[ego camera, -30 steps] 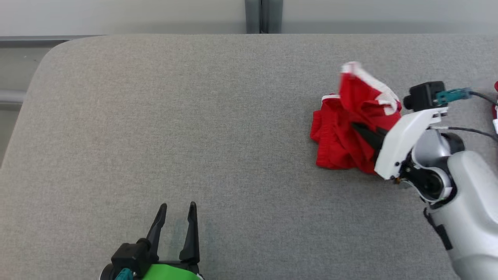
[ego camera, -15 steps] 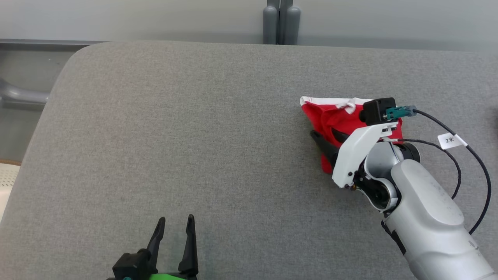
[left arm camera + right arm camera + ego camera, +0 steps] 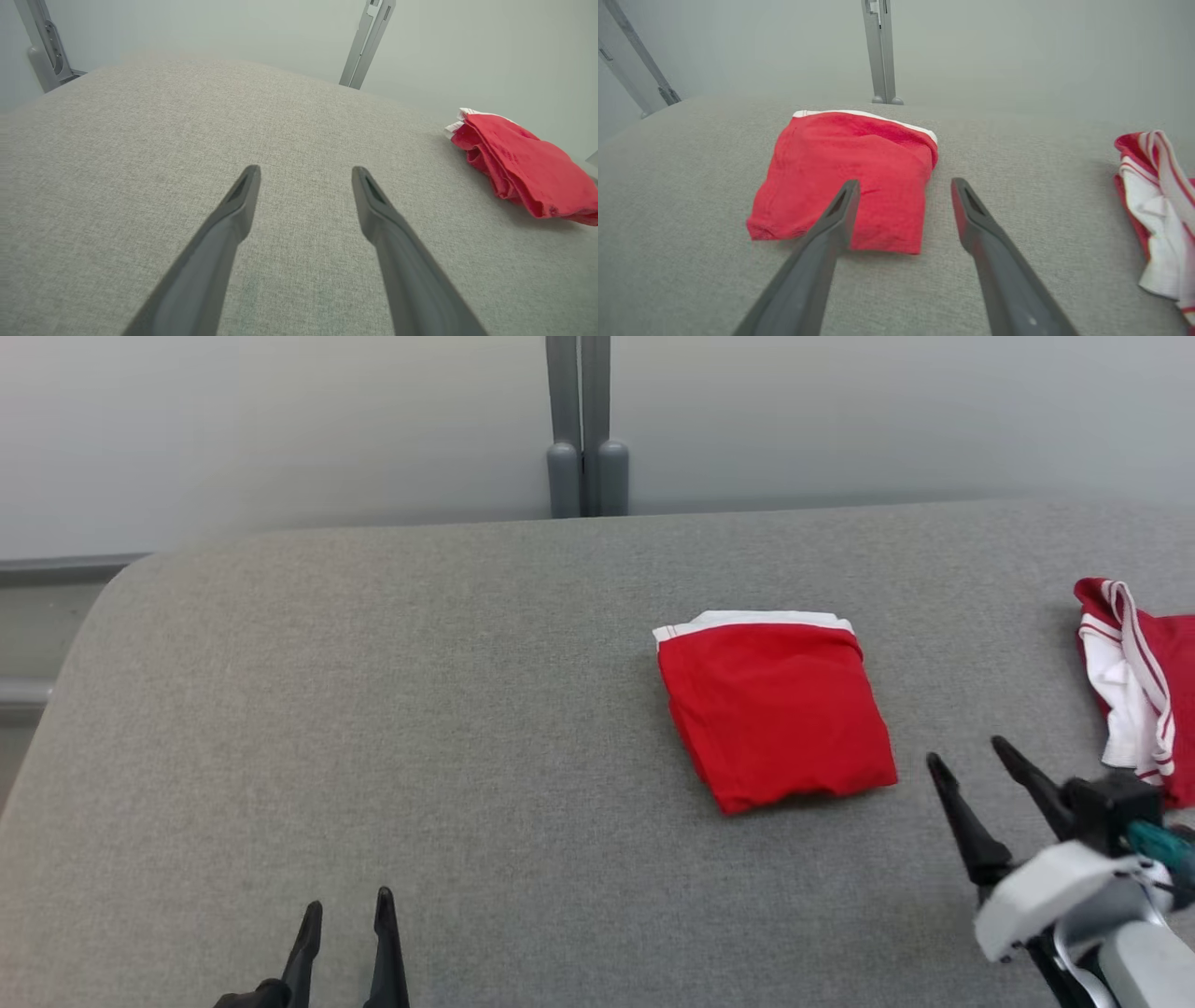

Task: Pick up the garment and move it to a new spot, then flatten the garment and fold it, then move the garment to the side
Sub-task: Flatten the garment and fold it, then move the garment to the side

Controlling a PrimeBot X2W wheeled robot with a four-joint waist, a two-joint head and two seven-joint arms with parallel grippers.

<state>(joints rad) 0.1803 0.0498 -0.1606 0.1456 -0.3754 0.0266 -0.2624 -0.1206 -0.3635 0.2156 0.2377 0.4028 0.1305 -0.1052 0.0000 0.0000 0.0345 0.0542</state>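
Nearest you, your left gripper point(image 3: 345, 899) is hanging open; your right gripper point(image 3: 966, 752) is gaping too, just short of the folded red garment point(image 3: 775, 709) lying on the grey table point(image 3: 373, 709). It is probably handling soft and light, so pinch all layers at the near edge.

No text, label, brand mark, number or sign was legible on any surface in the head view or either wrist view.

Head overhead; wrists low, forward; common garment point(image 3: 775, 709)
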